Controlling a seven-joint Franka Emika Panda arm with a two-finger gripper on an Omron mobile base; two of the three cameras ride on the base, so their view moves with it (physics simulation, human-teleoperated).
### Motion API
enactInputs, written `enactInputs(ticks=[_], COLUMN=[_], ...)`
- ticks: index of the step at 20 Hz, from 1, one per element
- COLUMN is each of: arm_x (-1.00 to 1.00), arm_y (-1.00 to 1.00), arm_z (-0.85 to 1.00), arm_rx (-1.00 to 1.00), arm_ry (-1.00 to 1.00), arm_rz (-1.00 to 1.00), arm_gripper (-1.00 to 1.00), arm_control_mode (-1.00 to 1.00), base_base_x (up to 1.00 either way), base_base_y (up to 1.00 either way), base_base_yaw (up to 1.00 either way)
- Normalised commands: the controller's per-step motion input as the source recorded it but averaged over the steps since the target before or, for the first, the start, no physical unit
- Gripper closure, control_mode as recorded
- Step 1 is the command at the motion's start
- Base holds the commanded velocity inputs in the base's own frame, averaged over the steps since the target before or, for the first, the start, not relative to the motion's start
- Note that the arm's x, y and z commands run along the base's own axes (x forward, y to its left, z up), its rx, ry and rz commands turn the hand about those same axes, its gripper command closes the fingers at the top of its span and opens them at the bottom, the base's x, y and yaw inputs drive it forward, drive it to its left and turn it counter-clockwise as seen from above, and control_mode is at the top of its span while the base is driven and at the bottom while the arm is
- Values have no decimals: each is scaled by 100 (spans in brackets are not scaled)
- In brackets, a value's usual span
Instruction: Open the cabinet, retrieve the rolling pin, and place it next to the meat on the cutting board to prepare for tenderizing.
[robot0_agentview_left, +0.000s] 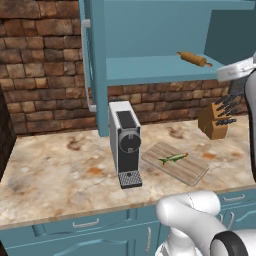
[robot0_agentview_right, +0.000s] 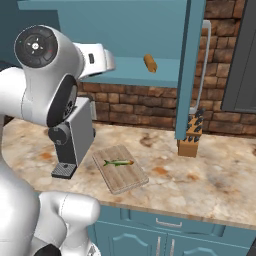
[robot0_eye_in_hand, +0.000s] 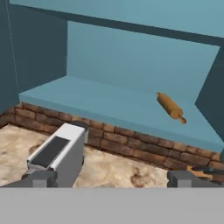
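The teal cabinet (robot0_agentview_left: 150, 30) stands open, its doors swung out edge-on (robot0_agentview_right: 189, 65). On its shelf (robot0_eye_in_hand: 109, 107) lies the wooden rolling pin (robot0_agentview_left: 194, 59) (robot0_agentview_right: 150, 63) (robot0_eye_in_hand: 170, 107), toward the right end. Below, on the counter, the greenish meat (robot0_agentview_left: 173, 158) (robot0_agentview_right: 118, 162) rests on the cutting board (robot0_agentview_left: 192, 171) (robot0_agentview_right: 126, 179). My gripper (robot0_eye_in_hand: 113, 179) is open, with nothing between its fingertips (robot0_eye_in_hand: 43, 177). It hangs in front of the shelf, short of the rolling pin and a little higher.
A grey coffee machine (robot0_agentview_left: 125, 140) (robot0_agentview_right: 75, 135) (robot0_eye_in_hand: 59, 153) stands left of the board, under the shelf. A knife block (robot0_agentview_left: 215, 120) (robot0_agentview_right: 191, 137) sits at the brick wall to the right. Low teal drawers (robot0_agentview_left: 85, 225) line the counter front.
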Motion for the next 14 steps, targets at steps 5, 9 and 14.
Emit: enactInputs(ticks=[5,9,14], arm_x=[19,47,52], arm_y=[-29,-25,-8], arm_z=[0,0,0], arm_rx=[0,0,0], arm_ry=[2,3,4], arm_rz=[-10,-5,-1], arm_gripper=[-100,-100,-100], arm_control_mode=[-100,-100,-100], base_base_x=[0,0,0], base_base_y=[0,0,0], base_base_yaw=[0,0,0])
